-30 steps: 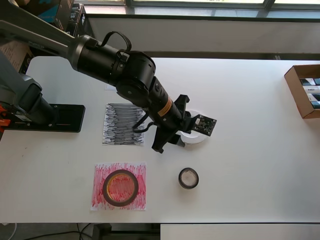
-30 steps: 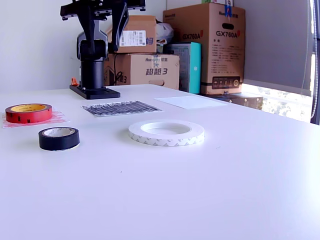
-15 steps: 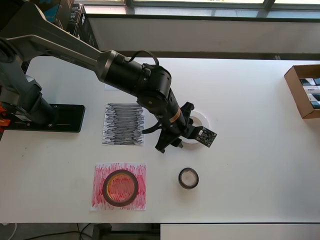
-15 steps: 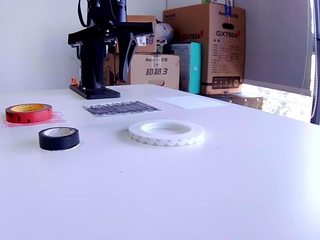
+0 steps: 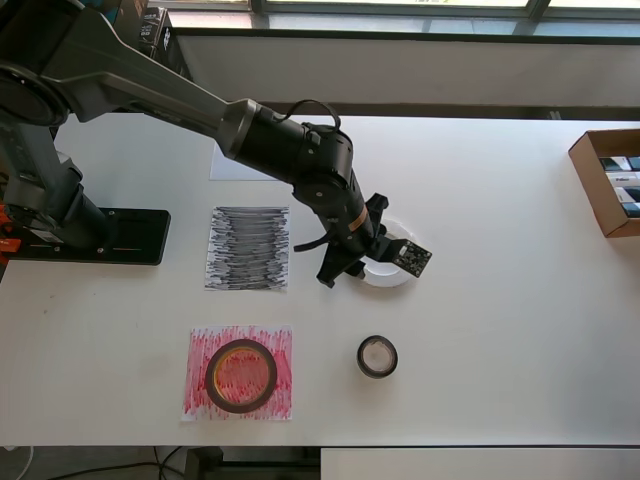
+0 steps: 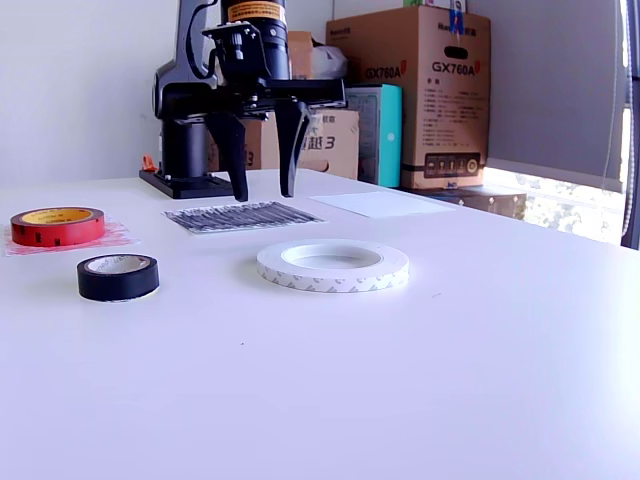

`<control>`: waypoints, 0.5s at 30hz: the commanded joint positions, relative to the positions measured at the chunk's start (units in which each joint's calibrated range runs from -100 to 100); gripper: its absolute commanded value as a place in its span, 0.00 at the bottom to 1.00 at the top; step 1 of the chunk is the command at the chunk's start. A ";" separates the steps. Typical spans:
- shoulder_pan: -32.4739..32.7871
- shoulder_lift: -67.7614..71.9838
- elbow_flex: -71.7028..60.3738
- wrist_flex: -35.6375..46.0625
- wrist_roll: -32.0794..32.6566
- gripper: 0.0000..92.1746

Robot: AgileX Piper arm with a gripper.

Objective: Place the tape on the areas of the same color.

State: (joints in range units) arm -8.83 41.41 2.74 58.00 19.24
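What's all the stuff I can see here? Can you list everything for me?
White tape roll: one, white, mid-table below the gripper.
Black tape roll: one, black, bare table.
Red tape roll: one, red, on the red-scribbled sheet.
Black-scribbled sheet: one, no tape on it.
White sheet: one, plain, table's far side.
Table: one, white.
Open box: one, brown, overhead view's right edge.
Cardboard boxes: several, brown, behind the table.
Gripper: one, black, open, above the white roll.
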 commanded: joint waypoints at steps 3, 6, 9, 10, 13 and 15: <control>-0.47 1.34 -0.52 -0.35 0.25 0.51; -0.47 2.09 -0.52 -0.43 0.33 0.51; -0.47 2.65 -0.61 -0.52 0.33 0.51; -0.47 2.84 -0.61 -0.60 0.33 0.51; -0.47 3.31 -0.61 -1.02 0.17 0.51; -0.47 3.77 -0.79 -1.02 0.00 0.51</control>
State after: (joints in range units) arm -8.83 44.80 2.74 56.97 19.65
